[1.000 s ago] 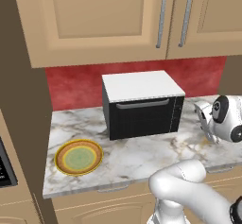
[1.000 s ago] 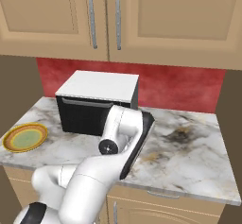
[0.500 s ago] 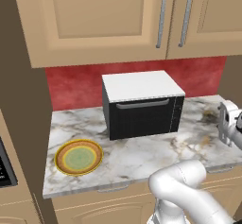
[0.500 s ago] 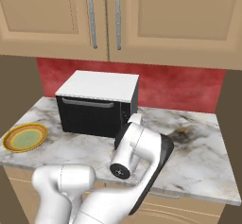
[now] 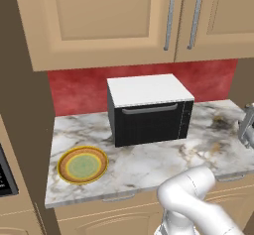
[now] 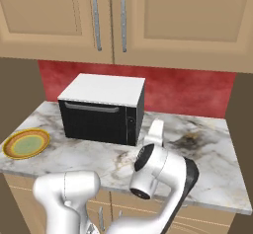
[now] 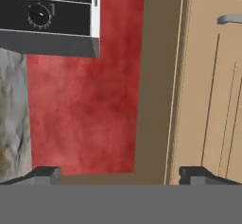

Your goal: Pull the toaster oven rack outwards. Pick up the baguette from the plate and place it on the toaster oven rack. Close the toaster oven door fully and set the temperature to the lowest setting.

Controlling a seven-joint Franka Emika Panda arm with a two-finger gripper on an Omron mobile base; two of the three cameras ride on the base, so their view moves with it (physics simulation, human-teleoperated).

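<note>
Black oven (image 5: 149,115) sits mid-frame in both base views, door (image 5: 150,123) shut, its long handle (image 5: 150,109) running level across the top of the door. My gripper (image 7: 120,173) stands wide open and empty. In the hand view a control dial (image 7: 39,15) lies upper left of my fingertips (image 7: 45,173). Plate (image 5: 82,164) sits lower left in the left base view, no baguette visible on it

Even flat rendered light, soft shadows, no glare
</note>
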